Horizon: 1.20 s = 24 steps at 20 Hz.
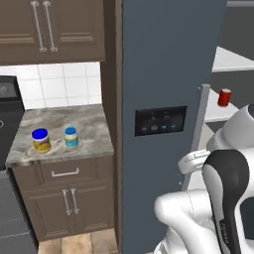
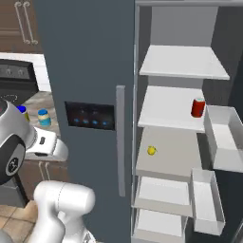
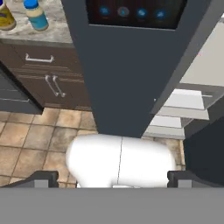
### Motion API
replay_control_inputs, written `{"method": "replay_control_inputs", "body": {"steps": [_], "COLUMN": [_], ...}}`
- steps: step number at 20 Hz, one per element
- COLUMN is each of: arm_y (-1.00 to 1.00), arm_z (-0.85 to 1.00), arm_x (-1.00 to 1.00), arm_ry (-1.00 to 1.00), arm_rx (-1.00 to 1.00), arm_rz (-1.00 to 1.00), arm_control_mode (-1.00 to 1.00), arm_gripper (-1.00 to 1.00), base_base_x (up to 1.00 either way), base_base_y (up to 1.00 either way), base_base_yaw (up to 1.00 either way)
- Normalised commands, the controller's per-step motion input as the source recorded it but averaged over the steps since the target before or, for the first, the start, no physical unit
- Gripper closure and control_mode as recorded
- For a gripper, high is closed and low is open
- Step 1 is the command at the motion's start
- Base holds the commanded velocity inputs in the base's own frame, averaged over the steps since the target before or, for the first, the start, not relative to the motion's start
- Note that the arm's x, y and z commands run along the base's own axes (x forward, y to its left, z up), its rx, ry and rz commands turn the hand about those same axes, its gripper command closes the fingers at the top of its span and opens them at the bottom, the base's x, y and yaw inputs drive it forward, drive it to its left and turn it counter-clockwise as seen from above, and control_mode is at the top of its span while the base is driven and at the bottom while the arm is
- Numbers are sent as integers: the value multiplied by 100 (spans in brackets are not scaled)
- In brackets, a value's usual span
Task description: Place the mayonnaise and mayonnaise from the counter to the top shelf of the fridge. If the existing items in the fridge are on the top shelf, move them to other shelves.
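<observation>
Two blue-lidded mayonnaise jars stand on the counter (image 1: 89, 124): a cream-yellow one (image 1: 41, 140) and, to its right, a smaller pale blue one (image 1: 71, 137). In the hand view they sit at the top left, pale jar (image 3: 35, 15) and yellow jar (image 3: 4, 17). The fridge (image 2: 85, 71) has its right side open, showing the top shelf (image 2: 182, 61). A red can (image 2: 198, 107) stands one shelf lower, and a yellow ball (image 2: 151, 150) lies on the shelf below that. My gripper (image 3: 113, 178) is open and holds nothing, low in front of the shut fridge door, well away from the jars.
White door bins (image 2: 223, 135) hang on the open fridge door at the right. A black stovetop (image 1: 7, 114) lies left of the counter, with wooden cabinets (image 1: 64, 198) below and above. The floor (image 3: 30, 135) is tiled.
</observation>
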Motion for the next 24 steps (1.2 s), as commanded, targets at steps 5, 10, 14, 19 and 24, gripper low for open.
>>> {"method": "replay_control_inputs", "body": {"steps": [5, 10, 14, 19, 24], "arm_y": [0, 0, 0, 0, 0], "arm_z": [0, 0, 0, 0, 0], "arm_x": [0, 0, 0, 0, 0], "arm_ry": [0, 0, 0, 0, 0], "arm_rx": [0, 0, 0, 0, 0], "arm_rz": [0, 0, 0, 0, 0], "arm_control_mode": [100, 100, 100, 100, 100], "arm_gripper": [-100, -100, -100, -100, -100], "base_base_x": [33, 45, 82, 96, 59], "base_base_y": [100, 100, 100, 73, 18], "base_base_yaw": [-2, -4, -8, -9, -10]}}
